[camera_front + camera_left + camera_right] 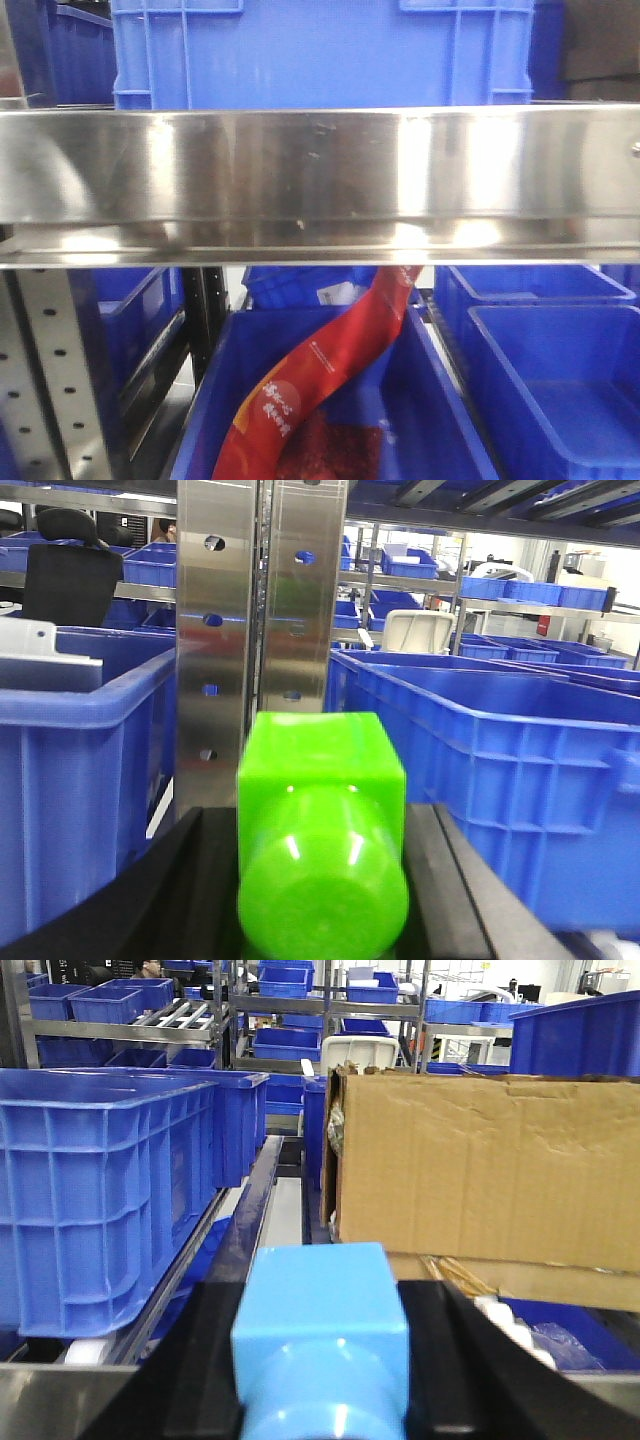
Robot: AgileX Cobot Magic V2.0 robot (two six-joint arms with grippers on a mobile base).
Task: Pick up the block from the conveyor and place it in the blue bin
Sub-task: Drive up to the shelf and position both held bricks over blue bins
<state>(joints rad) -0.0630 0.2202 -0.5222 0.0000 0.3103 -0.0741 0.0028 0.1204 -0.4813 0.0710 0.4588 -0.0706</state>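
Observation:
In the left wrist view a glossy green block (320, 770) with a rounded near end sits between the black fingers of my left gripper (320, 880), which is shut on it. It is level with the rims of two blue bins, one at left (80, 770) and one at right (490, 750). In the right wrist view a light blue block (318, 1290) is clamped the same way in my right gripper (320, 1360), beside a blue bin (100, 1180) at left. The conveyor is partly in view.
A steel upright (260, 610) stands straight ahead of the green block. A cardboard box (480, 1160) sits right of the light blue block. In the front view, a steel shelf beam (320, 170) spans the frame, over a blue bin (430, 410) holding a red bag (320, 370).

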